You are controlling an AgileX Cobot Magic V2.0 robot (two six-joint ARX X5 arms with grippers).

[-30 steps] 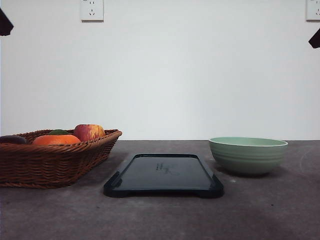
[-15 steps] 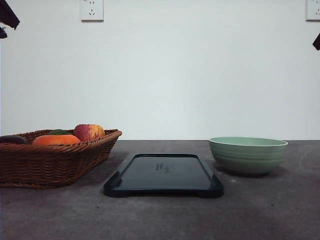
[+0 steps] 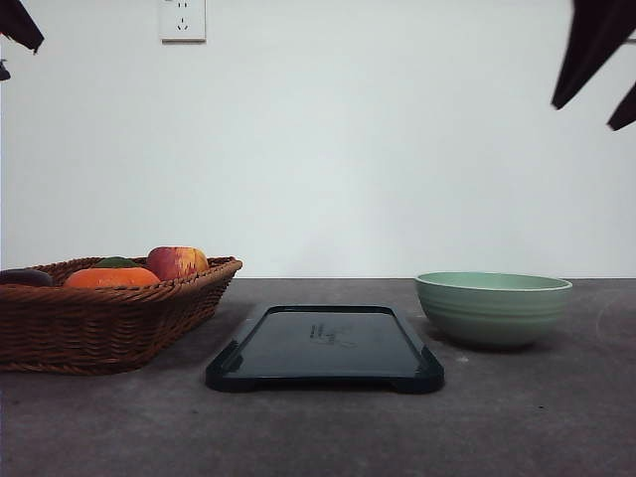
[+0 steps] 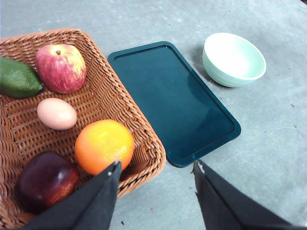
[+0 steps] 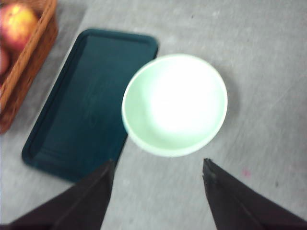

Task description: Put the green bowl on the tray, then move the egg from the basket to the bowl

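Note:
The pale green bowl (image 3: pixel 493 308) (image 5: pixel 175 103) stands empty on the table, just right of the dark tray (image 3: pixel 326 348) (image 4: pixel 175 103) (image 5: pixel 81 96), which is bare. At the left, the wicker basket (image 3: pixel 109 318) (image 4: pixel 139 129) holds the pinkish egg (image 4: pixel 56 113) between an apple and an orange. My left gripper (image 4: pixel 156 165) hangs open high above the basket's near edge. My right gripper (image 5: pixel 159 162) is open high above the bowl, and its dark fingers (image 3: pixel 586 45) reach into the top right of the front view.
The basket also holds a red-yellow apple (image 4: pixel 61 67) (image 3: pixel 177 262), an orange (image 4: pixel 104 146) (image 3: pixel 111 278), a green avocado (image 4: pixel 18 79) and a dark red fruit (image 4: pixel 45 179). A white wall stands behind the grey table (image 3: pixel 318 437).
My right gripper's fingers have dropped further into the top right of the front view. The left gripper has barely shifted. Bowl, tray and basket have not moved.

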